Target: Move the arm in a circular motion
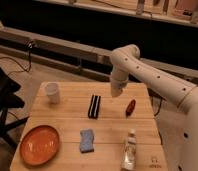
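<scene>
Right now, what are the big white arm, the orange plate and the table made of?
The arm looks like glossy white plastic or painted metal: its rounded shell shines. Its gripper hangs over the far side of the table. The plate may be plastic or glazed ceramic: smooth, evenly orange. The table looks wooden: pale planks with seams.

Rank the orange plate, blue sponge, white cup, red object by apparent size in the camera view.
Largest: orange plate.
Then blue sponge and white cup, too alike to rank.
Smallest: red object.
The gripper hovers above the table near its far edge.
</scene>
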### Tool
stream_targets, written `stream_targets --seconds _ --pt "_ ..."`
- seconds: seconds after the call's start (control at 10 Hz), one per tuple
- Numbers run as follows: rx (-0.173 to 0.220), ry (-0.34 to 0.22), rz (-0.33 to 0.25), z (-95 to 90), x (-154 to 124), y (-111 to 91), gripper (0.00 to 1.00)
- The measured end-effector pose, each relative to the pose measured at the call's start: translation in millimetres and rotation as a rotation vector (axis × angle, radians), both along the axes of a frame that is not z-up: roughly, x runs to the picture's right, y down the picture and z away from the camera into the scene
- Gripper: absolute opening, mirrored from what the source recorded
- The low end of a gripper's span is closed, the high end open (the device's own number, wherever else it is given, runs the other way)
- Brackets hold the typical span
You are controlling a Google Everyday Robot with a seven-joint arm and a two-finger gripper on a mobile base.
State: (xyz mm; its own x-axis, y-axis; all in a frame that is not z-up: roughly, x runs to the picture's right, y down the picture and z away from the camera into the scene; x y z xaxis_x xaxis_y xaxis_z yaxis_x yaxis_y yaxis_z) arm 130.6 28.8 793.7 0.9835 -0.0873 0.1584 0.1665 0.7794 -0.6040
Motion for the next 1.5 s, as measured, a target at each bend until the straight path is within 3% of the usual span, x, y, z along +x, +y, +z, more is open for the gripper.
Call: stream_targets --seconds 0.2,0.4,0.6,0.8,1.1,1.3,1.5 --pt "0.007 0.054 0.02 -1.5 35 1 0.02" --pt "-0.002 0.101 0.034 -12.1 57 16 0.02" --pt "-0.007 0.116 0.027 -31.0 58 38 0.02" --pt "-0.011 0.094 -0.014 -45.5 38 52 0.02" --pt "-0.006 0.03 -0.085 -59.7 -11 57 0.02" --pt "-0.006 -0.03 -0.143 -58.0 -49 53 0.02" --pt "-0.014 -0.079 -0.19 -44.7 -81 40 0.02"
